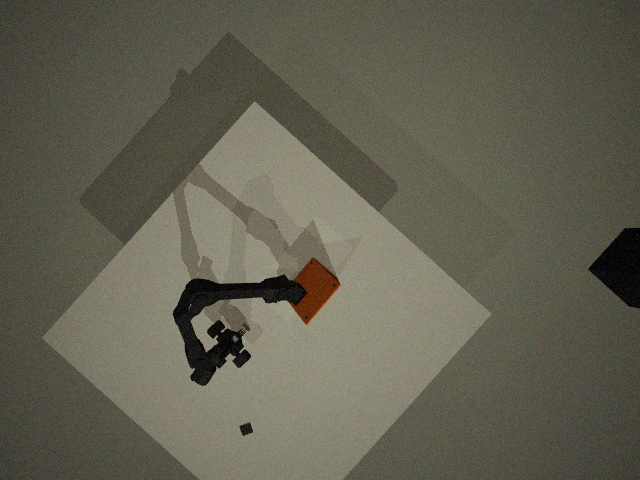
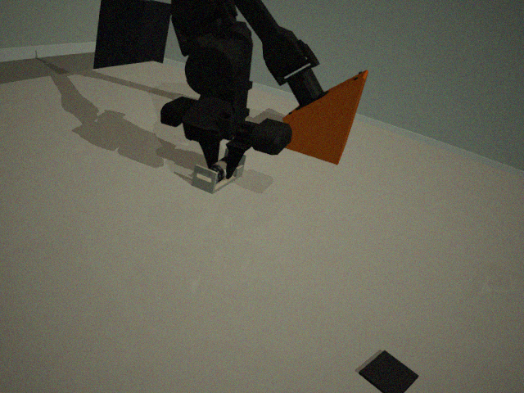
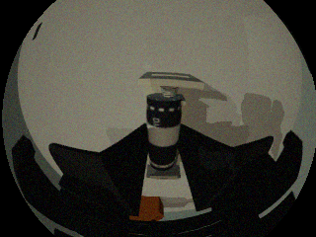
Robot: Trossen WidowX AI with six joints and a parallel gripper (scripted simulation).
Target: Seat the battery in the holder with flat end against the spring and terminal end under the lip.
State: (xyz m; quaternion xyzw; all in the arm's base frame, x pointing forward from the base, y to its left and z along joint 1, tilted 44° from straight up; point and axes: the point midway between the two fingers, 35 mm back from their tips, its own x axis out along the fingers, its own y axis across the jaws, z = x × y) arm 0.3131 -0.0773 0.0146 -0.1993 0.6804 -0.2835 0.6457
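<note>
Battery (image 2: 218,167) clamped between narrow-set fingers of gripper (image 2: 220,169), poised within grey holder (image 2: 205,179) on pale table (image 2: 254,274)

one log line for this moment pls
hand: shut on battery | battery: held low over holder, not released | seating: cannot tell

The gripper (image 2: 219,168) sits low over the holder (image 2: 209,179), clamped on the battery (image 2: 218,167), with the holder's walls close on both sides of the fingers. The orange plate (image 2: 327,122) stands near on one side. A small dark square (image 2: 387,372) lies well apart.
</note>
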